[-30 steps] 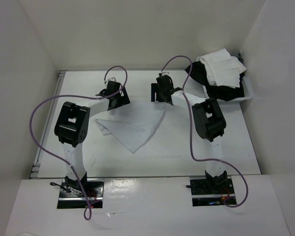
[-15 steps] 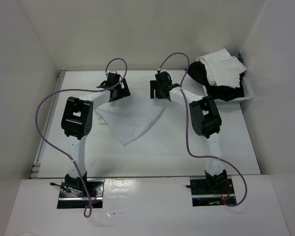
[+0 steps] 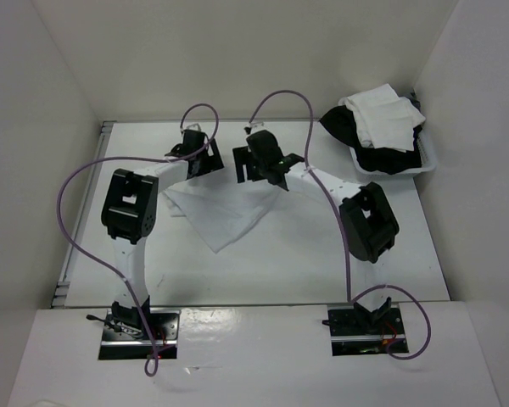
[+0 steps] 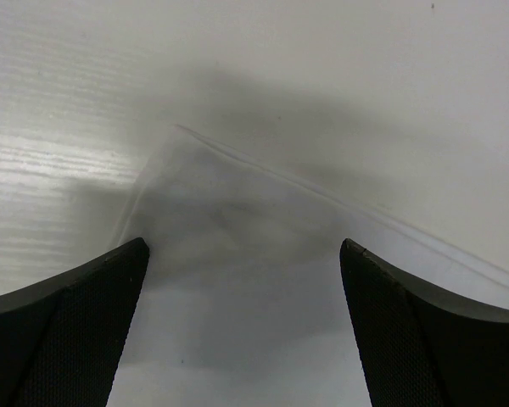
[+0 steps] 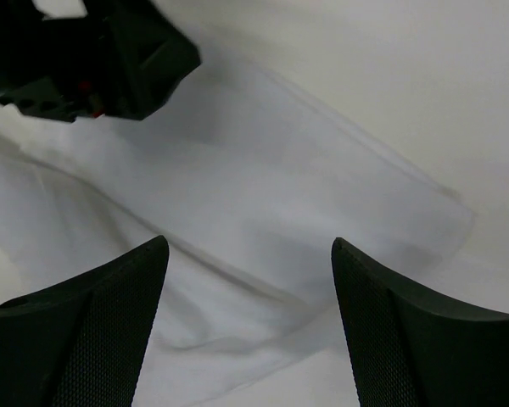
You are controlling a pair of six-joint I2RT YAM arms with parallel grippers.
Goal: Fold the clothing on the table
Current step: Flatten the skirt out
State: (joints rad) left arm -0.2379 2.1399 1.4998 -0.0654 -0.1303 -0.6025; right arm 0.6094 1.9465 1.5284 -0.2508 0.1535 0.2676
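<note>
Clothing (image 3: 227, 212) lies flat at mid-table, slightly left of centre, a rough triangle with its tip pointing toward the near edge. The wide far edge sits under both grippers. Nothing is lifted.

Left gripper (image 3: 193, 158) hovers over the far-left part of the cloth. Its fingers (image 4: 85, 314) are spread wide, and the wrist view shows a cloth corner on the surface between them, not pinched.

Right gripper (image 3: 260, 163) is just beside it, over the far-right part of the cloth. Its fingers (image 5: 407, 331) are also apart with fabric below and nothing clamped. The black body of the left gripper shows in the top-left of that wrist view.

The table (image 3: 297, 263) is smooth white with a grey metal strip (image 3: 68, 271) along its left edge. White walls (image 3: 237, 51) stand left, far and right.

Far right corner: white plastic bin (image 3: 430, 161), filled with a heap of white and black garments (image 3: 382, 127) that rises above the rim.
</note>
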